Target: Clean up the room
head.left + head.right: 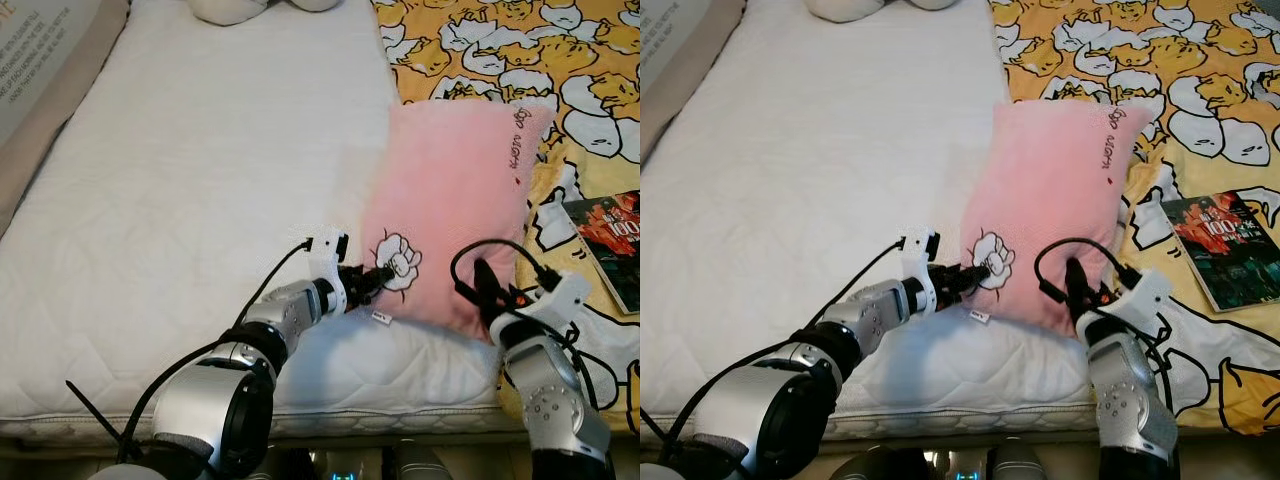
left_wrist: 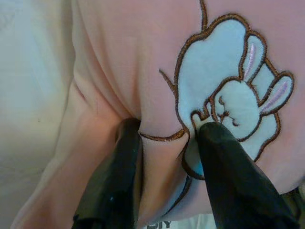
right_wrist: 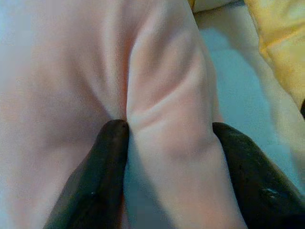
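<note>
A pink pillow [image 1: 450, 200] with an embroidered rabbit patch [image 1: 398, 262] lies on the bed, half on the white mattress [image 1: 200, 200] and half on the yellow blanket [image 1: 520, 50]. My left gripper [image 1: 378, 275] is shut on the pillow's near edge by the rabbit; in the left wrist view its fingers [image 2: 119, 181] pinch a fold of pink fabric [image 2: 162, 157]. My right gripper [image 1: 487, 292] grips the pillow's near right edge, and its fingers [image 3: 100, 181] squeeze a thick pink ridge [image 3: 167, 119].
A book with a dark cover [image 1: 612, 245] lies on the yellow blanket to the right of the pillow. A white plush shape [image 1: 235, 8] rests at the far end of the mattress. A beige headboard or wall panel [image 1: 40, 80] runs along the left.
</note>
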Motion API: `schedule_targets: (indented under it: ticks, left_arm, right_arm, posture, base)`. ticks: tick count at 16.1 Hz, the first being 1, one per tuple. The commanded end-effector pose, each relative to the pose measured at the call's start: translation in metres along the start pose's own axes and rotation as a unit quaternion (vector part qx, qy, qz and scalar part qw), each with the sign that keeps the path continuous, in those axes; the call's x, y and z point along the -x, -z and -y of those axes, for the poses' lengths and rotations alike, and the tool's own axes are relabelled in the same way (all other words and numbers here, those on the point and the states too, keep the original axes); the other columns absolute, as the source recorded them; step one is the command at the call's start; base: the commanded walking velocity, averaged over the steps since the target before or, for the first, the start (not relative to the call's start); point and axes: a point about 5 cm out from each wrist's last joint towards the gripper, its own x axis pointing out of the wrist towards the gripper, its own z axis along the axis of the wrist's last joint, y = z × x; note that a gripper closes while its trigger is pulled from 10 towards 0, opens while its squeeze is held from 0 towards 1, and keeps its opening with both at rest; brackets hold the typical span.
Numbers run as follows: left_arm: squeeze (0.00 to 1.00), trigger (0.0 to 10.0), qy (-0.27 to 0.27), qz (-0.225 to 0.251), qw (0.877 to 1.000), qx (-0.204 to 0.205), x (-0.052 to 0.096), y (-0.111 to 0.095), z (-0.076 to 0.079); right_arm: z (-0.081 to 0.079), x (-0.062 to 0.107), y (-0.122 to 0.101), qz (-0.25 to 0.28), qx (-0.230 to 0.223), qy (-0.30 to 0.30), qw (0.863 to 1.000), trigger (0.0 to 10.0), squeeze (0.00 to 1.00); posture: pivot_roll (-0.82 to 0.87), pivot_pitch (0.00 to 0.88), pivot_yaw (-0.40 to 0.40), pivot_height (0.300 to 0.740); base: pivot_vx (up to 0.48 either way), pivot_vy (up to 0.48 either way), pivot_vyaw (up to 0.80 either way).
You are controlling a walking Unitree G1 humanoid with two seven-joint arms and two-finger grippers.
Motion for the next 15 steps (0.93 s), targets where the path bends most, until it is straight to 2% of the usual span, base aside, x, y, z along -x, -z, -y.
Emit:
schedule_targets:
  ticks: [1,3,4,8,10,12,14,15]
  left_arm:
    - [0.0,0.0,0.045,-0.035,0.997,0.057,-0.016,0.043,0.032]
    - [0.0,0.0,0.034,0.004,0.995,0.091,-0.016,0.037,0.029]
    - [0.0,0.0,0.028,0.039,0.992,0.12,-0.015,0.031,0.027]
    - [0.0,0.0,0.028,0.064,0.987,0.145,-0.015,0.028,0.027]
    - [0.0,0.0,0.033,0.063,0.987,0.145,-0.016,0.03,0.029]
    - [0.0,0.0,0.029,0.062,0.989,0.133,-0.013,0.028,0.024]
    - [0.0,0.0,0.028,0.067,0.994,0.086,-0.006,0.018,0.013]
    - [0.0,0.0,0.038,0.084,0.994,0.062,-0.002,0.005,0.008]
  right_arm:
    - [-0.004,0.003,0.009,-0.02,-0.001,-0.013,1.0,0.0,0.0]
    - [-0.003,0.006,0.008,-0.019,-0.001,-0.014,1.0,0.0,0.0]
    - [-0.003,0.009,0.007,-0.018,-0.001,-0.019,1.0,0.0,0.0]
    - [0.001,0.013,0.002,-0.014,0.0,-0.02,1.0,0.0,0.0]
    - [-0.001,0.015,0.0,-0.013,0.007,-0.027,1.0,0.0,0.0]
    - [-0.003,0.013,-0.004,-0.01,0.025,-0.036,0.999,0.0,0.0]
    - [-0.001,0.01,-0.007,-0.003,0.059,-0.033,0.998,0.0,0.0]
    - [-0.004,0.01,-0.016,0.019,0.069,-0.035,0.997,0.0,0.0]
  posture:
    - [-0.28,0.162,0.09,0.74]
    - [-0.29,0.162,0.09,0.74]
    - [-0.29,0.163,0.09,0.74]
    - [-0.31,0.17,0.085,0.74]
    - [-0.31,0.168,0.086,0.74]
    - [-0.29,0.145,0.094,0.74]
    - [-0.27,0.087,0.106,0.74]
    - [-0.25,0.061,0.107,0.74]
  base:
    - [0.0,0.0,0.0]
    - [0.0,0.0,0.0]
    - [0.0,0.0,0.0]
    - [0.0,0.0,0.0]
    - [0.0,0.0,0.0]
    - [0.0,0.0,0.0]
    - [0.0,0.0,0.0]
    - [0.0,0.0,0.0]
